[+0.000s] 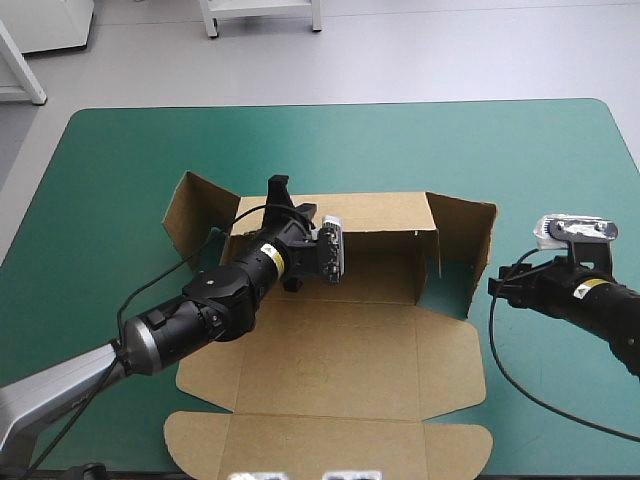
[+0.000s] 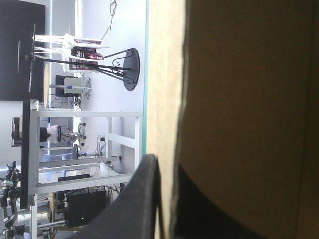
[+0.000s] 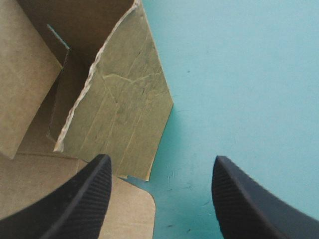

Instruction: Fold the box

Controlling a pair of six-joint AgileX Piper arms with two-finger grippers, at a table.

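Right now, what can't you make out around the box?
High view: the box has its front flap cut off by the bottom edge.
High view: left arm covers part of the back wall.
Left wrist view: the back wall, close up, hides the rest.
Right wrist view: only the right flap and parts of other panels show.

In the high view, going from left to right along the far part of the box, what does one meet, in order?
left flap → left end effector → back wall → right flap → right end effector
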